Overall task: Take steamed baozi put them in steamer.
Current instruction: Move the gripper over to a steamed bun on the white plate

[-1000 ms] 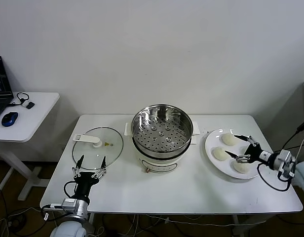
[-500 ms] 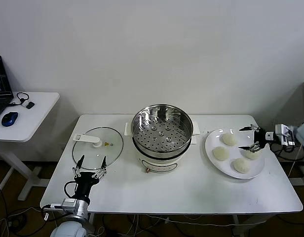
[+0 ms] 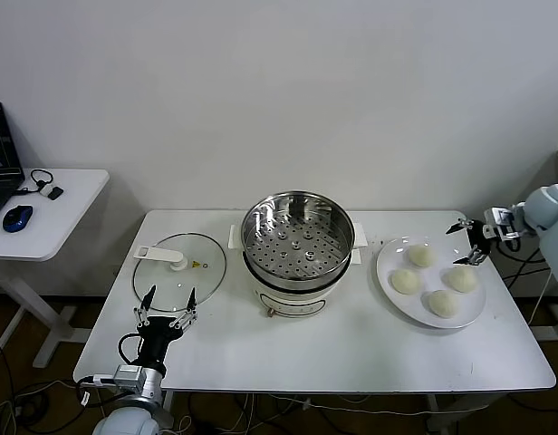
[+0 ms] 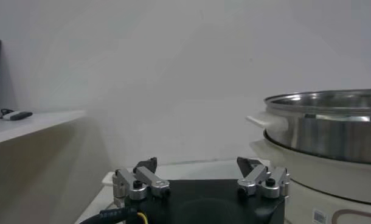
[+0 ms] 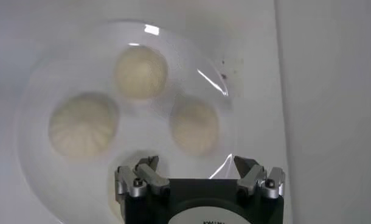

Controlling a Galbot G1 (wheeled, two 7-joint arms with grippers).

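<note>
Four creamy-white baozi lie on a white plate (image 3: 384, 265) at the right: one at the back (image 3: 419, 256), one on the left (image 3: 405, 282), one on the right (image 3: 461, 277), one at the front (image 3: 442, 303). My right gripper (image 3: 458, 245) hovers open and empty above the plate's far right edge. Its wrist view shows three baozi (image 5: 141, 72), (image 5: 83, 125), (image 5: 195, 126) below the open gripper (image 5: 196, 164). The steel steamer basket (image 3: 297, 234) sits empty on its white pot base in the table's middle. My left gripper (image 3: 166, 299) is parked open at the front left.
A glass lid (image 3: 179, 265) with a white handle lies left of the steamer. The left wrist view shows the steamer's side (image 4: 331, 125) beyond the open left gripper (image 4: 196, 165). A side table (image 3: 43, 217) with a mouse stands at the far left.
My right gripper has come down and swung from over the plate's front right to above its far right edge, still empty. The left arm has not moved.
</note>
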